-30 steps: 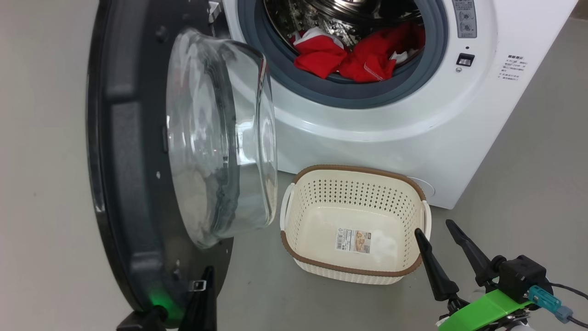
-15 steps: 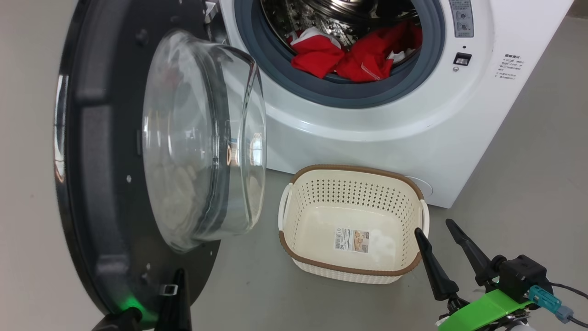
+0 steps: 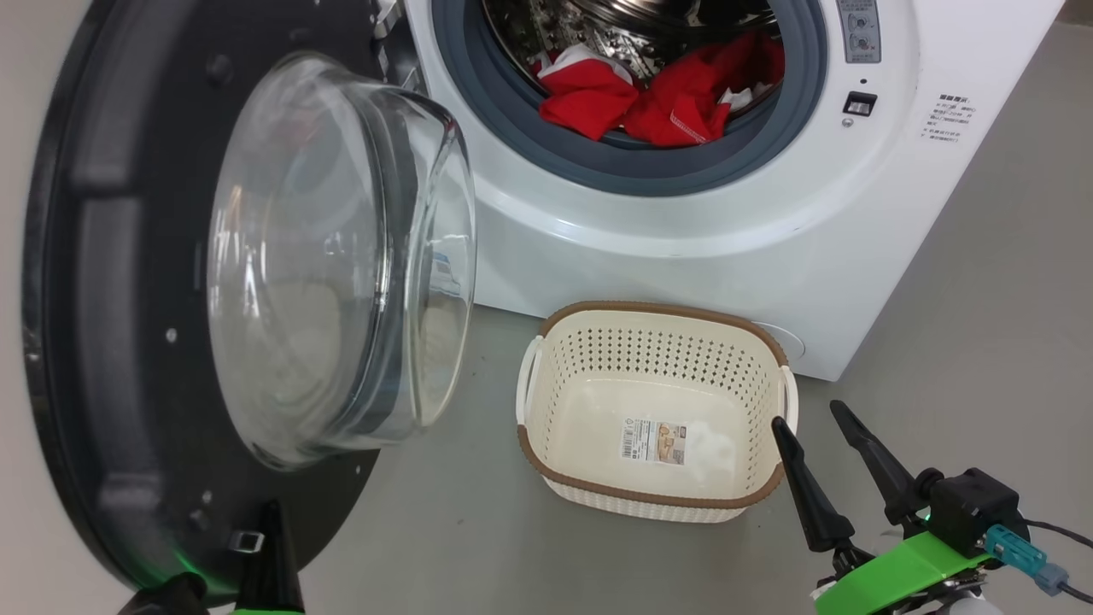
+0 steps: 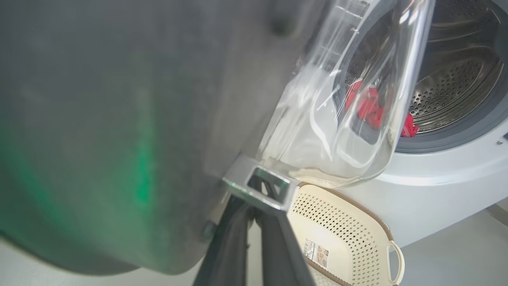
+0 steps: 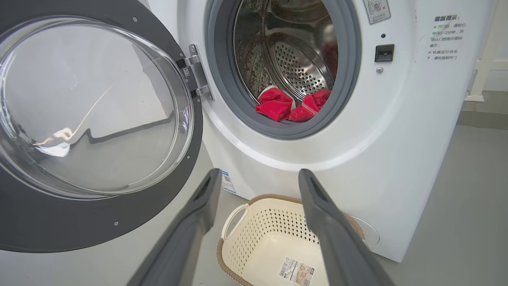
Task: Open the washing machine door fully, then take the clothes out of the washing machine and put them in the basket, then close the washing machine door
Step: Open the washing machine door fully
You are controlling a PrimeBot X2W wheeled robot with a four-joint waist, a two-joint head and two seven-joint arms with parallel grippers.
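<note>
The washing machine (image 3: pixel 683 256) stands with its door (image 3: pixel 128 342) swung wide to the left, the glass bowl (image 3: pixel 333 256) bulging toward me. Red clothes (image 3: pixel 649 102) lie at the front of the steel drum. On the floor before the machine sits the cream basket (image 3: pixel 657 359), holding nothing but a paper label. My left gripper (image 3: pixel 269 555) is shut, its tips against the metal latch (image 4: pixel 262 186) on the door's (image 4: pixel 119 119) lower edge. At the basket's right corner my right gripper (image 3: pixel 807 418) hovers open. The right wrist view has that gripper (image 5: pixel 260 176) above the basket (image 5: pixel 258 222), facing the clothes (image 5: pixel 285 107).
Grey floor spreads to the right of the machine and in front of the basket. The door's hinge (image 5: pixel 196 75) sits at the left of the grey gasket (image 3: pixel 623 175). A white fixture (image 5: pixel 480 79) stands at the far right behind the machine.
The door has swung further open to the left, and my left gripper has moved left with its lower edge. The right gripper and basket have stayed put.
</note>
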